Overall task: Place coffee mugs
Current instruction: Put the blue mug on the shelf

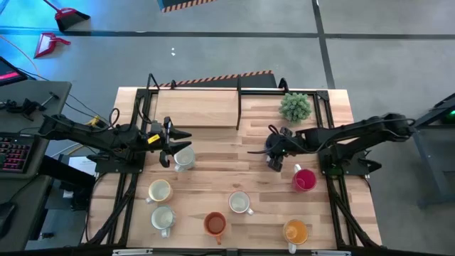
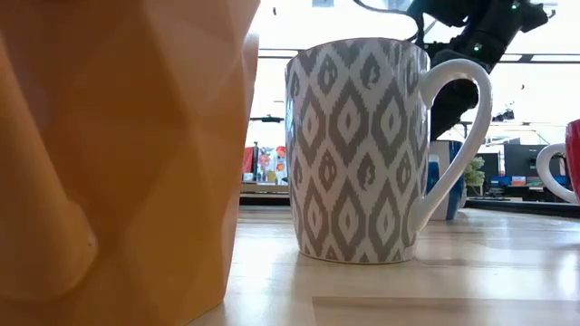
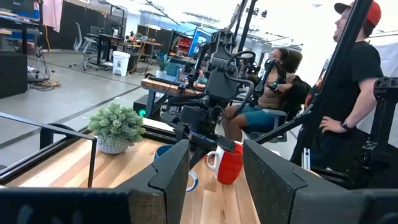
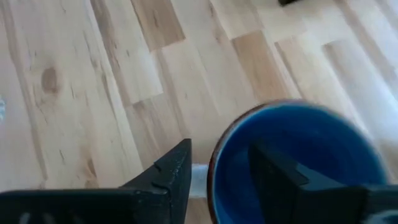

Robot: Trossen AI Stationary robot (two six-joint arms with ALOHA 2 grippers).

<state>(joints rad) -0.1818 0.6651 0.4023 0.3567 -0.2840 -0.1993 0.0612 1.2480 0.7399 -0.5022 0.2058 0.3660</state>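
- Blue mug: stands on the bench right of centre, just before the plant.
- Right hand: fingers straddle the blue mug's rim, one inside, one outside; a moderate gap, and whether they press the wall cannot be told.
- Left hand: fingers parted, raised high above the bench's left side; holds nothing.
- Red mug: near the blue one, untouched.
- Five more mugs stand toward the front edge.
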